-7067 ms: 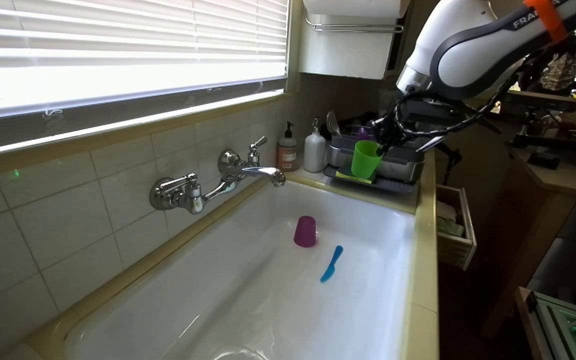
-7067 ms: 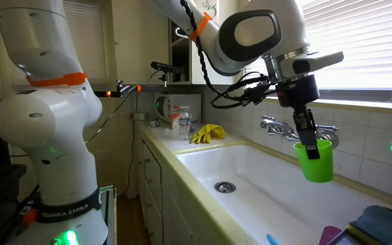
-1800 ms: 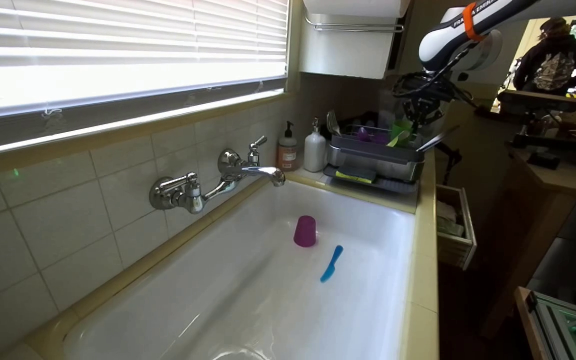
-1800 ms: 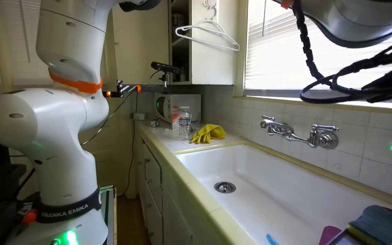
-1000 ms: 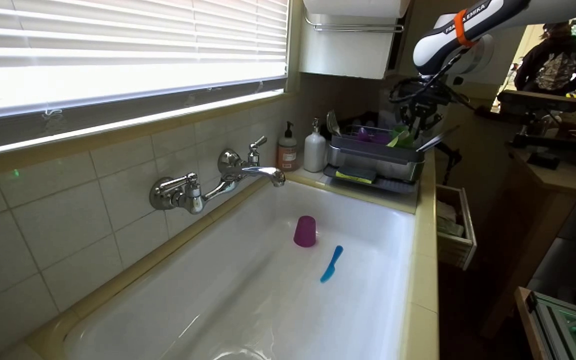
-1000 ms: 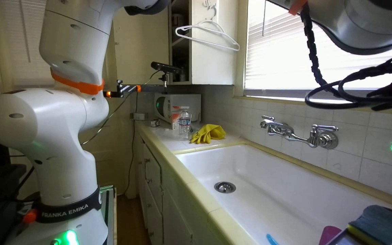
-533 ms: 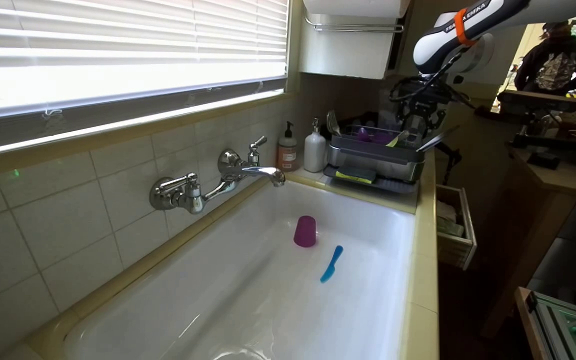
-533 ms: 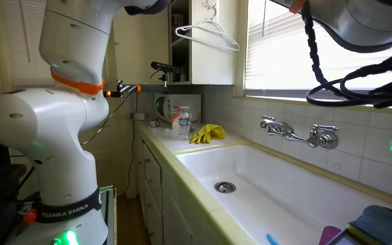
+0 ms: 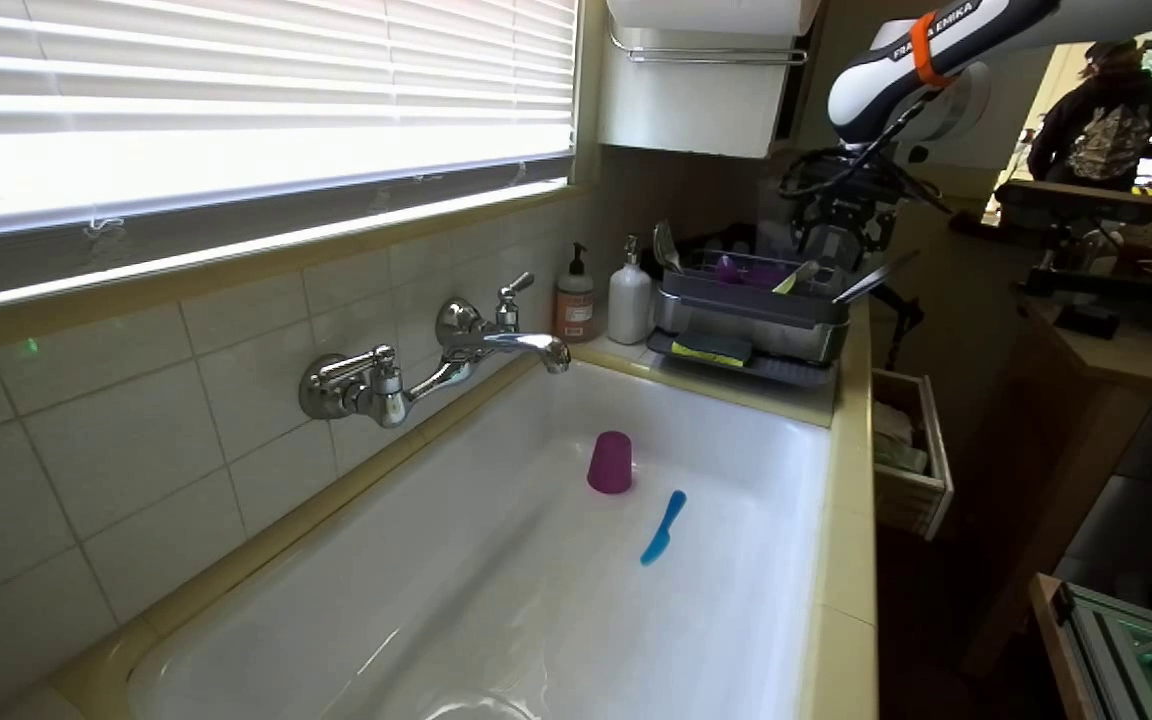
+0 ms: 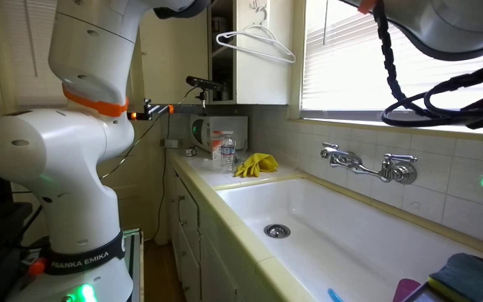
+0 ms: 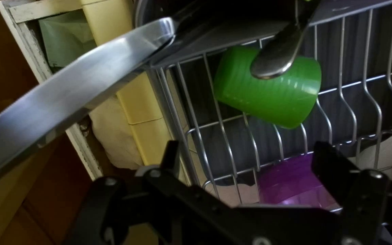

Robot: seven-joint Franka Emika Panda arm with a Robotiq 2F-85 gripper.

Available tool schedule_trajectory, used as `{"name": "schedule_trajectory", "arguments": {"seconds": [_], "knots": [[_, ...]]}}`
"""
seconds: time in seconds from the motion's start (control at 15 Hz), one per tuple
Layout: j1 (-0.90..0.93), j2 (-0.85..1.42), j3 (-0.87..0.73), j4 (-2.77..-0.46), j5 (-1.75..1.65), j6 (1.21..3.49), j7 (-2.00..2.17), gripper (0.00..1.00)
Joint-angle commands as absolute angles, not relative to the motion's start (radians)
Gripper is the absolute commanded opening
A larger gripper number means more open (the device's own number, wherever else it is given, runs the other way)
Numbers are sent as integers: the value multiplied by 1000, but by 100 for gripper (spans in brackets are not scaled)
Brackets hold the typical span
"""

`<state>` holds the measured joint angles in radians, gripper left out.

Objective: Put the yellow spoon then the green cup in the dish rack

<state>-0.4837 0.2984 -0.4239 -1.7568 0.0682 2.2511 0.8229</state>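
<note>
In an exterior view a long, glossy white sink [image 9: 736,430] runs toward the far end of the scene, bordered by a pale yellow tiled counter [image 9: 853,380]. A white jointed arm [image 9: 866,95] reaches in from the right, over a low rectangular dark grey dish rack [image 9: 751,300] with shiny metal sides, which stands on the counter beyond the sink. The black metal tool [image 11: 247,148] points into the rack, its fingers [image 11: 171,158] spread wide and pinching nothing. Apart from both fingers, the green cup [image 11: 267,95], a handleless bright green plastic tumbler, lies on its side on the rack's wires, partly behind a metal utensil handle [image 11: 274,63] in the wrist view. A magenta plastic tumbler [image 9: 610,463] in the sink is not called for. The yellow spoon [image 9: 788,283], as I judge the slim yellow utensil leaning at the rack's near rim, is too small to make out fully. So the step in hand looks to be the end of the cup's placing, with both things in the rack. The next move likely calls for an upward lift away, fingers apart, skirting the metal handle so that the cup is not dragged along.
</note>
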Motion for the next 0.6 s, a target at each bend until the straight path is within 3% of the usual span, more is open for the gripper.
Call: {"name": "schedule_trajectory", "arguments": {"seconds": [0.0,0.53], "knots": [[-473,293,-441,-1746,79,2229,805,100],[-464,248,-446,-1767,61,2238,810,100]]}}
